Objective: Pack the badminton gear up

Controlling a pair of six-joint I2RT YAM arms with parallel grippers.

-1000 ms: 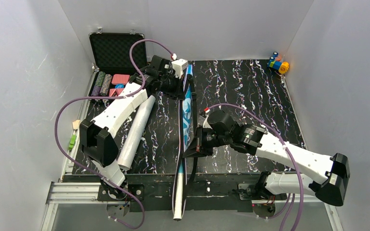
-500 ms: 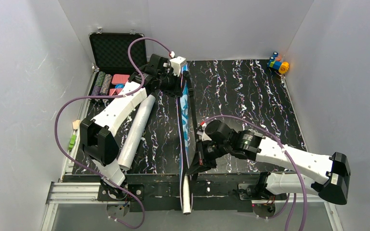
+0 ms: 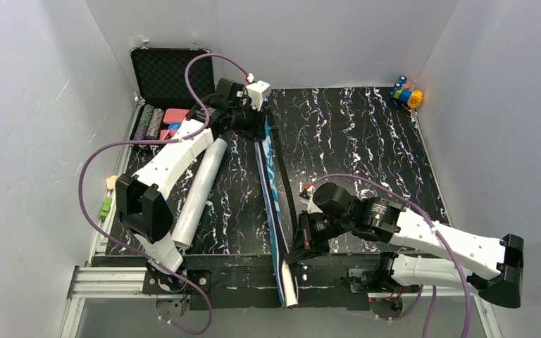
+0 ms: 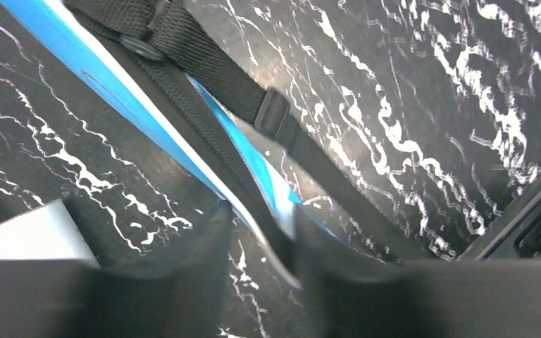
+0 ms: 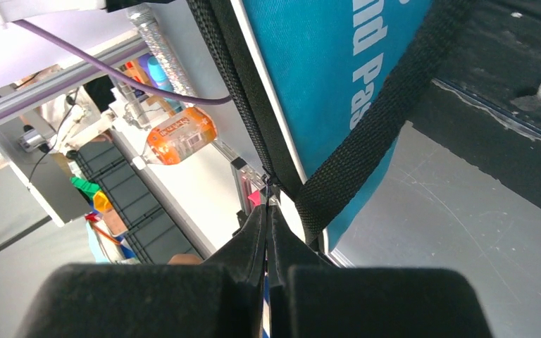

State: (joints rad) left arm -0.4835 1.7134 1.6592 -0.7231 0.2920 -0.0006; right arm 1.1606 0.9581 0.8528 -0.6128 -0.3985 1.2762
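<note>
Bag: my blue bag (image 3: 273,190) lies lengthwise down the middle of the table (image 3: 366,141). Its near end hangs past the near edge, where a white handle (image 3: 288,287) pokes out.
Strap: the black strap (image 4: 218,67) runs along the bag's right side.
Right gripper (image 5: 268,211): pinched tight on the bag's black zip edge near that end.
Left gripper (image 4: 260,229): at the far end, fingers slightly apart astride the bag's edge. I cannot tell whether they grip it.
Around: the white tube (image 3: 199,190) lies left of the bag, apart. The black case (image 3: 165,74) is in the far left corner and the toy blocks (image 3: 406,93) in the far right.
</note>
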